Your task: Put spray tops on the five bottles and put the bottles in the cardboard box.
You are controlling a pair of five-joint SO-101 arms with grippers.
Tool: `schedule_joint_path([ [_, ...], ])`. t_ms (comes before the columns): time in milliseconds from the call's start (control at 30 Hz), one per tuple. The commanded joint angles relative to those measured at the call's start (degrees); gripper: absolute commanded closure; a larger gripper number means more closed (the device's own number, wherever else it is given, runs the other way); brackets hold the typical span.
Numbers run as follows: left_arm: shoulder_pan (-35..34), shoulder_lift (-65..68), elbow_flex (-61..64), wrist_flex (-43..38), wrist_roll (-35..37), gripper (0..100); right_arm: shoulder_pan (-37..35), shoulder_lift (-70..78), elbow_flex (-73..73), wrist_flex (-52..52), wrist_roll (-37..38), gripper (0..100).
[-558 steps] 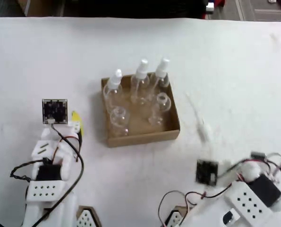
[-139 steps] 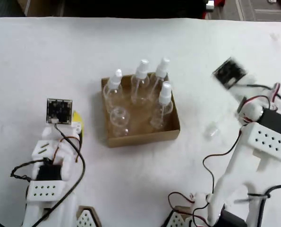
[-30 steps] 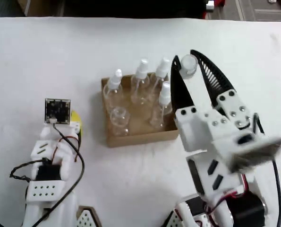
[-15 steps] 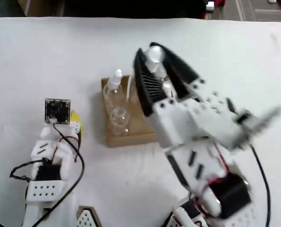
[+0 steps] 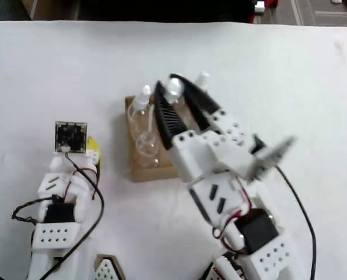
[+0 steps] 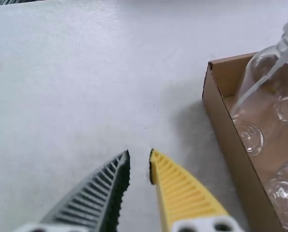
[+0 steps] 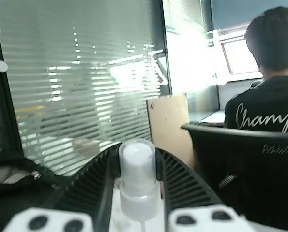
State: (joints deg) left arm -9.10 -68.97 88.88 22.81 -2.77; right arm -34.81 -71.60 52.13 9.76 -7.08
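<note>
Your right gripper (image 5: 168, 86) is clamped on a spray top (image 7: 136, 176), up over the cardboard box (image 5: 139, 170). 1 uncapped bottle (image 5: 146, 143) stands in the box just beside a capped bottle (image 5: 140, 108). Your left gripper (image 6: 139, 162) sits low over the table (image 6: 61, 72) beside the box, jaws a narrow gap apart, empty.

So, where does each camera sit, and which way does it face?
High view: fixed above the table, looking down; both arms show.
Left wrist view: on that wrist, facing down past the left gripper.
Right wrist view: facing level into the room past the right gripper holding a spray top.
Shared: high and left wrist views show the cardboard box.
</note>
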Motion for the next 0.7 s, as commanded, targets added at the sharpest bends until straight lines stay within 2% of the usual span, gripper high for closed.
schedule_joint_path([
  [0,-0.2,-1.1,-1.9,-0.5,-0.7,93,-3.8,-1.1,0.4,-3.7,-0.1,98.2],
  [133,-0.1,-1.1,-1.9,-0.4,-0.7,93,-4.0,0.3,2.6,-4.1,0.1,98.2],
  [400,-0.1,-1.1,-1.9,-0.4,-0.7,93,2.0,5.4,3.1,-3.7,-0.4,98.2],
  [667,-0.1,-1.1,-1.9,-0.5,-0.7,93,1.8,5.2,5.6,-5.2,-0.4,98.2],
])
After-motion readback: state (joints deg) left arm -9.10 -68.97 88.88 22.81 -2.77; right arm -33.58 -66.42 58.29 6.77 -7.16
